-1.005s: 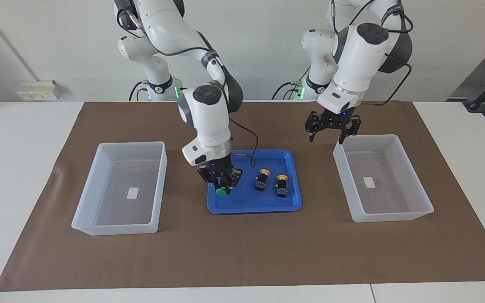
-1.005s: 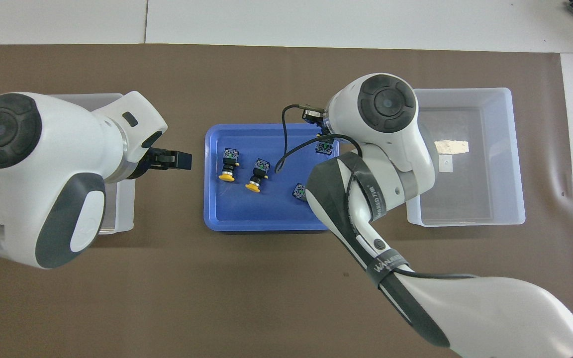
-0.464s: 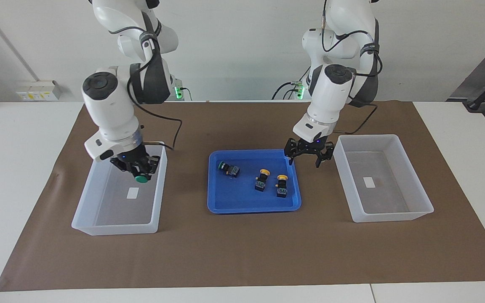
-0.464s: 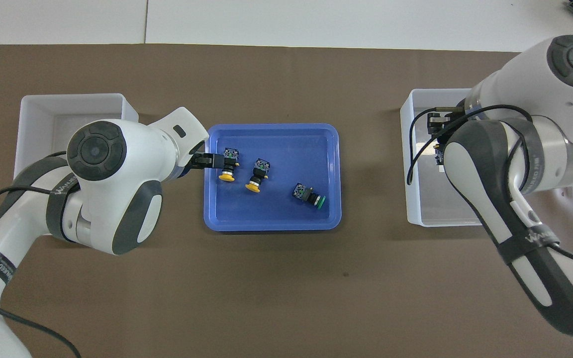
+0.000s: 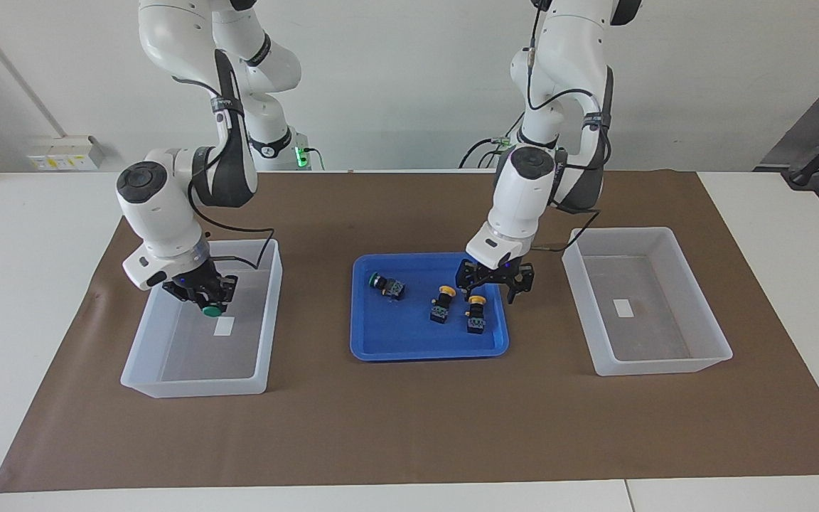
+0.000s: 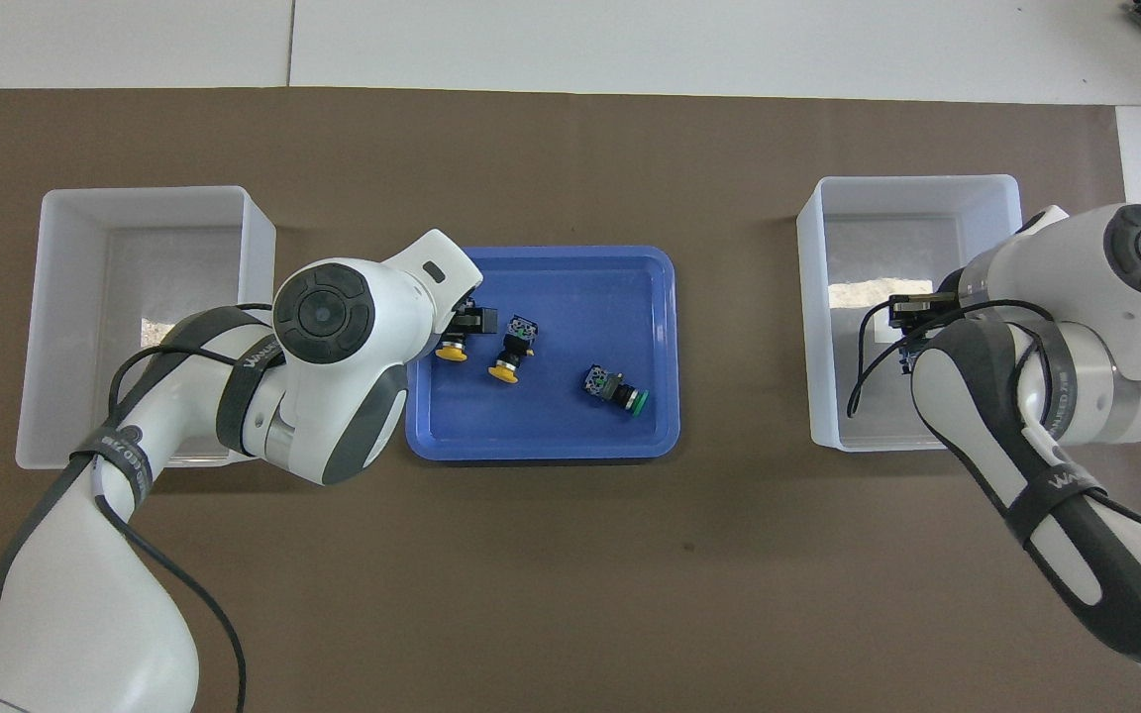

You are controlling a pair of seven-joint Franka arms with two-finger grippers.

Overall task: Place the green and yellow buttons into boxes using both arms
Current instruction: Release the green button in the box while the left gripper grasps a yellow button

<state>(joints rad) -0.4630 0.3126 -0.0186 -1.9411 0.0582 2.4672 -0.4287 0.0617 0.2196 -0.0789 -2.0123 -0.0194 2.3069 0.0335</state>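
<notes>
My right gripper [image 5: 208, 300] is shut on a green button [image 5: 212, 310] and holds it low inside the box [image 5: 196, 384] at the right arm's end, just above the floor beside the white label. It also shows in the overhead view [image 6: 910, 330]. My left gripper [image 5: 493, 287] is open over the blue tray [image 5: 416, 348], above a yellow button [image 5: 475, 311] at the tray's edge toward the left arm. A second yellow button [image 5: 442, 304] lies beside it. A second green button [image 5: 384, 285] lies on its side in the tray. The other box [image 5: 665, 366] holds only its label.
A brown mat [image 5: 409, 427] covers the white table under the tray and both boxes. In the overhead view the left arm's wrist [image 6: 333, 327] hides the tray's edge [image 6: 541, 443] toward the left arm's end.
My right gripper has sunk lower into its box with the green button. My left gripper has moved from beside the tray's corner to over the yellow button and come down.
</notes>
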